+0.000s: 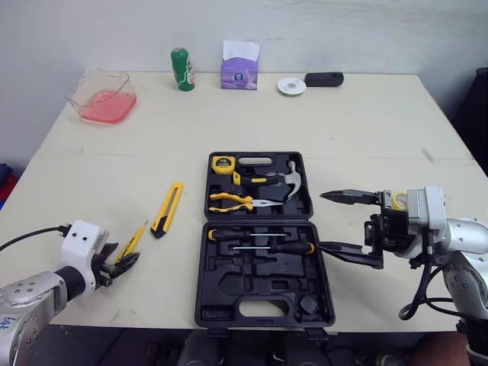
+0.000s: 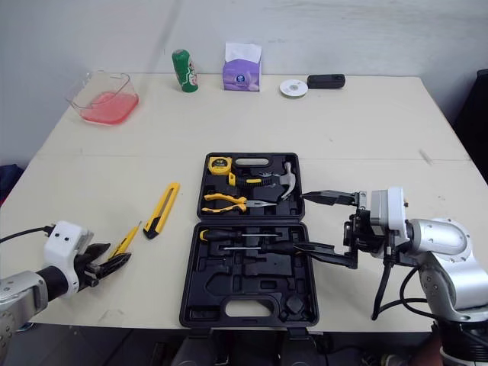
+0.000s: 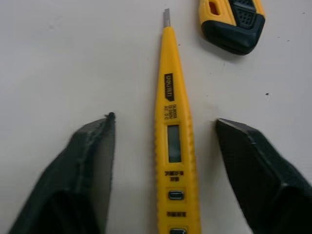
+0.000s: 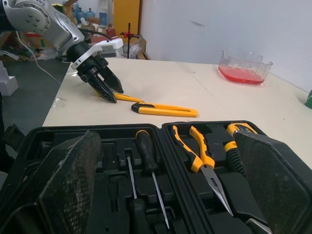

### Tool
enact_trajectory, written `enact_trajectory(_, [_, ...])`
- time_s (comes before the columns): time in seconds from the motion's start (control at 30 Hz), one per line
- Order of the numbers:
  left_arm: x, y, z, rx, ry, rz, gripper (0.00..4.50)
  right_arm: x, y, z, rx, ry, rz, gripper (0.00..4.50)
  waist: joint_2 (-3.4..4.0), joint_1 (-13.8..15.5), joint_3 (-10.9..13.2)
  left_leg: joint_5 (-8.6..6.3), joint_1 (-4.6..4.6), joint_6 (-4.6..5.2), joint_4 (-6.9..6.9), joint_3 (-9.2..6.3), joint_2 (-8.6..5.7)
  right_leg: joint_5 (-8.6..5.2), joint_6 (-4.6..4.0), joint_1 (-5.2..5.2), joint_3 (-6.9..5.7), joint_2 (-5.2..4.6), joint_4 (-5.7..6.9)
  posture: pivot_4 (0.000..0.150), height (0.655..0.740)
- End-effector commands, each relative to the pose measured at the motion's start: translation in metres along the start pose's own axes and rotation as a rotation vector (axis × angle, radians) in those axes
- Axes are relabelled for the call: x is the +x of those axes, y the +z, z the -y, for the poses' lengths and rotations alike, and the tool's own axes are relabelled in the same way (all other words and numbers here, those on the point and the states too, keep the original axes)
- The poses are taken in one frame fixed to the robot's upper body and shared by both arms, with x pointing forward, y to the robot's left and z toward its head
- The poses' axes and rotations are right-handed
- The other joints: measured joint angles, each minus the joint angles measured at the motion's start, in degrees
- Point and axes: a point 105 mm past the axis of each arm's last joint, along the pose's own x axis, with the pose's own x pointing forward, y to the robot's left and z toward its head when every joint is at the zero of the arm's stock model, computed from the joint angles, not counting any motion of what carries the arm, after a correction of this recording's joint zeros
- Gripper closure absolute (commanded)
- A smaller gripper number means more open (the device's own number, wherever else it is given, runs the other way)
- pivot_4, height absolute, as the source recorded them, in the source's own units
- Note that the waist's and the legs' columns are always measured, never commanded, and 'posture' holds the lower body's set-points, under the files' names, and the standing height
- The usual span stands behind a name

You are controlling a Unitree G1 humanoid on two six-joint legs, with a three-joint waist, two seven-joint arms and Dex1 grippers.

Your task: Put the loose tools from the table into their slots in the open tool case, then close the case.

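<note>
The open black tool case point(image 1: 229, 293) lies at the table's middle front, holding a tape measure point(image 1: 223, 162), hammer point(image 1: 290, 180), pliers point(image 1: 235, 201) and screwdrivers point(image 1: 263, 245). A yellow tester pen point(image 1: 134, 240) and a yellow utility knife point(image 1: 167, 208) lie loose on the table left of the case. My left gripper point(image 1: 122, 264) is open at the pen's near end; in the left wrist view the tester pen point(image 3: 174, 146) lies between the fingers point(image 3: 92, 161) untouched. My right gripper point(image 1: 335, 224) stands open and holds nothing, just right of the case.
At the back of the table stand a clear container with red liquid point(image 1: 103, 97), a green can point(image 1: 182, 69), a purple tissue box point(image 1: 239, 69), a white disc point(image 1: 291, 86) and a black object point(image 1: 324, 78). The table's front edge is close to both grippers.
</note>
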Motion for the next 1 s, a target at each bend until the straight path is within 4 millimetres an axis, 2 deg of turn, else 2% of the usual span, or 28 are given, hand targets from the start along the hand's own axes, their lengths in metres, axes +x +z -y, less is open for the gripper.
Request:
enact_trajectory(0.03, [0.004,-0.028,0.012,-0.065,-0.052,-0.094,3.12,-0.002,0.007,-0.001,-0.043,0.004,-0.006,0.00,0.07,0.1,0.0,0.00,0.03,0.00,-0.01,0.04,0.00,0.00,0.00,0.00,0.04,0.00,0.00,0.150,0.7400])
enact_trajectory(0.1, [0.004,-0.029,0.013,-0.081,-0.050,-0.085,3.97,-0.004,0.005,-0.001,-0.043,0.002,-0.012,0.00,0.12,0.2,-0.1,-0.01,0.06,-0.01,-0.04,0.09,0.00,0.00,0.00,0.00,0.08,0.01,-0.02,0.150,0.7400])
enact_trajectory(0.3, [0.000,-0.026,0.002,-0.105,0.017,-0.022,4.00,-0.011,-0.002,0.001,-0.034,-0.013,-0.035,0.00,0.15,0.2,-0.1,-0.19,0.12,0.28,-0.03,0.20,0.00,0.00,0.01,0.00,0.18,0.01,-0.02,0.150,0.7400])
enact_trajectory(0.47, [-0.010,-0.003,-0.016,-0.094,0.091,0.170,4.00,-0.018,-0.007,0.004,-0.035,-0.050,-0.055,0.00,0.14,0.3,-0.1,-0.19,0.11,0.29,-0.01,0.22,0.03,0.01,0.01,-0.03,0.20,0.03,-0.01,0.150,0.7400])
enact_trajectory(0.6, [-0.019,0.017,-0.022,0.016,0.100,0.290,4.00,-0.020,-0.009,0.005,-0.034,-0.065,-0.066,0.00,-0.04,0.3,0.0,-0.18,0.07,0.24,0.01,0.21,0.17,0.01,-0.01,-0.08,0.19,0.19,0.00,0.150,0.7400])
enact_trajectory(0.7, [-0.024,0.052,0.005,0.275,-0.089,0.429,4.00,-0.022,-0.011,0.005,-0.019,-0.067,-0.074,0.00,-0.14,0.3,0.1,-0.22,0.04,0.19,0.04,0.23,0.21,0.02,-0.03,-0.12,0.20,0.22,-0.02,0.150,0.7400])
enact_trajectory(0.77, [-0.025,0.067,0.033,0.427,-0.264,0.471,4.00,-0.023,-0.012,0.002,0.006,-0.060,-0.084,0.00,-0.14,0.6,0.1,-0.25,0.00,0.15,0.04,0.26,0.20,0.02,-0.04,-0.14,0.22,0.21,-0.05,0.150,0.7400])
enact_trajectory(0.9, [-0.024,0.090,0.064,0.547,-0.447,0.517,4.00,-0.029,-0.013,0.000,0.022,-0.087,-0.101,0.00,-0.14,0.4,0.1,-0.22,-0.08,0.15,0.04,0.28,0.20,0.02,-0.04,-0.19,0.23,0.19,-0.13,0.150,0.7400])
enact_trajectory(1.0, [-0.020,0.094,0.092,0.634,-0.600,0.478,4.00,-0.035,-0.017,-0.009,0.051,-0.096,-0.125,0.00,-0.12,0.3,0.1,-0.16,-0.09,0.00,0.01,0.35,0.24,0.02,-0.02,-0.18,0.24,0.33,-0.19,0.150,0.7400])
